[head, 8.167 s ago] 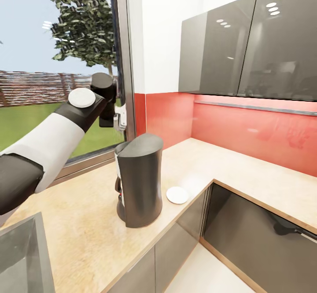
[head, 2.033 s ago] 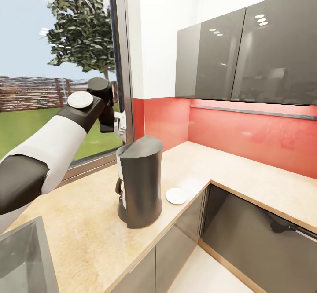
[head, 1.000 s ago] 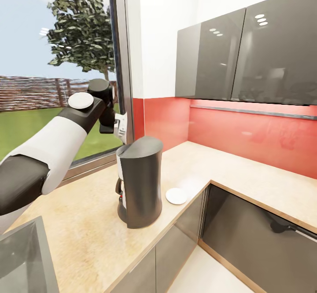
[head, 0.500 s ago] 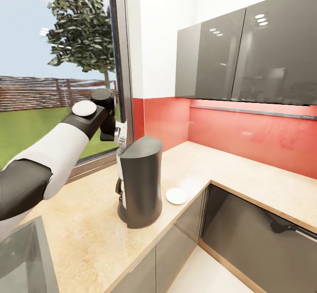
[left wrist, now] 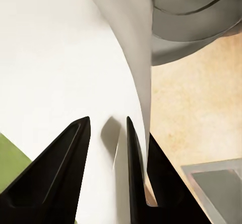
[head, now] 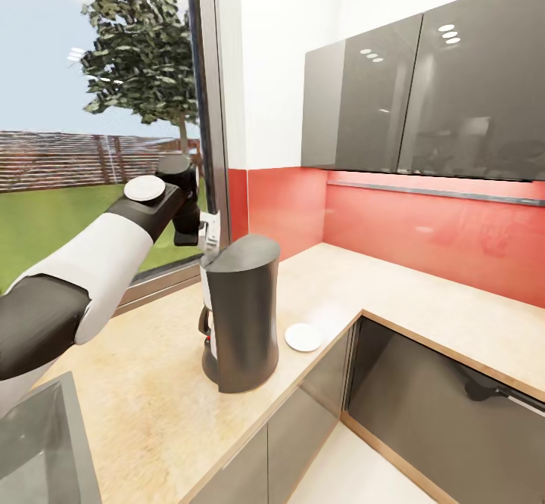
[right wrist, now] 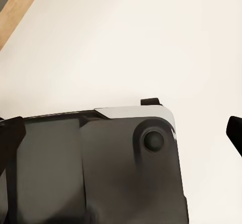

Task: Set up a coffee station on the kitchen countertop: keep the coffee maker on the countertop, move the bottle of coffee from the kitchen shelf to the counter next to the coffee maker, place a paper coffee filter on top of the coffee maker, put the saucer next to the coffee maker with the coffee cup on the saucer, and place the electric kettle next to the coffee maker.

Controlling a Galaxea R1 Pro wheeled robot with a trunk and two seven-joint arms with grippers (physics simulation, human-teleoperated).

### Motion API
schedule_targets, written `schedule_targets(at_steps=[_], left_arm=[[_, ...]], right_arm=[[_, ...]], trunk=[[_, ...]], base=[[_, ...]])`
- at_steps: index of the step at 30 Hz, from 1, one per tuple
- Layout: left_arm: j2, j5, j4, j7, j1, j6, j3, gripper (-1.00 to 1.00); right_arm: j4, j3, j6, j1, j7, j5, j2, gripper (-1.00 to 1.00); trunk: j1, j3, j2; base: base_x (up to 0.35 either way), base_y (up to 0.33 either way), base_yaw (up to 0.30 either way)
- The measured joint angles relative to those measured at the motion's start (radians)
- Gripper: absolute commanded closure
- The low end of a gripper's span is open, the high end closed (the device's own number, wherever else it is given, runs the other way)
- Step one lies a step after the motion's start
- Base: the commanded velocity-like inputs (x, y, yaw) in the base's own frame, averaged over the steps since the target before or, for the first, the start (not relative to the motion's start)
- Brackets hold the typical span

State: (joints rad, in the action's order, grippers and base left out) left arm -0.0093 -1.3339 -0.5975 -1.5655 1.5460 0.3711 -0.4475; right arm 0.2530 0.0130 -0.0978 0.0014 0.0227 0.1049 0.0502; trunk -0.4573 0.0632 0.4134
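The tall dark grey coffee maker point(head: 241, 311) stands on the light wood kitchen countertop point(head: 151, 383), near its front edge. The white saucer point(head: 303, 337) lies just right of it. My left gripper point(head: 207, 234) hangs just above the maker's back left rim, shut on the white paper coffee filter point(left wrist: 60, 67). In the left wrist view the black fingers point(left wrist: 135, 168) pinch the sheet, and the maker's grey top point(left wrist: 196, 27) lies beyond it. In the right wrist view my right gripper point(right wrist: 121, 133) is open over pale floor, low beside the cabinets.
A sink point(head: 38, 451) is set into the counter at the near left. A large window point(head: 91, 110) stands behind the left arm. Red backsplash point(head: 424, 224) and glossy grey wall cabinets point(head: 424, 88) line the corner. The counter turns right past the saucer.
Over the last second my left arm has dropped a little and moved right, bringing the filter closer to the coffee maker's top. The coffee maker and the saucer have stayed put.
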Motion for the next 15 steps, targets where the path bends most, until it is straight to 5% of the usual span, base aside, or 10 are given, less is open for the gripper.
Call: schedule_targets(at_steps=[7, 8, 15], left_arm=[[0.000, 0.009, 0.001, 0.000, 0.000, 0.003, 0.002, 1.00], [0.000, 0.011, 0.001, 0.000, 0.000, 0.003, 0.002, -1.00], [0.000, 0.017, 0.001, 0.000, 0.000, 0.000, 0.002, -1.00]], right_arm=[[0.000, 0.000, 0.000, 0.000, 0.000, 0.000, 0.000, -1.00], [0.000, 0.000, 0.000, 0.000, 0.000, 0.000, 0.000, -1.00], [0.000, 0.000, 0.000, 0.000, 0.000, 0.000, 0.000, -1.00]], trunk=[[0.000, 0.000, 0.000], [0.000, 0.000, 0.000], [0.000, 0.000, 0.000]], base=[[0.000, 0.000, 0.000], [0.000, 0.000, 0.000], [0.000, 0.000, 0.000]])
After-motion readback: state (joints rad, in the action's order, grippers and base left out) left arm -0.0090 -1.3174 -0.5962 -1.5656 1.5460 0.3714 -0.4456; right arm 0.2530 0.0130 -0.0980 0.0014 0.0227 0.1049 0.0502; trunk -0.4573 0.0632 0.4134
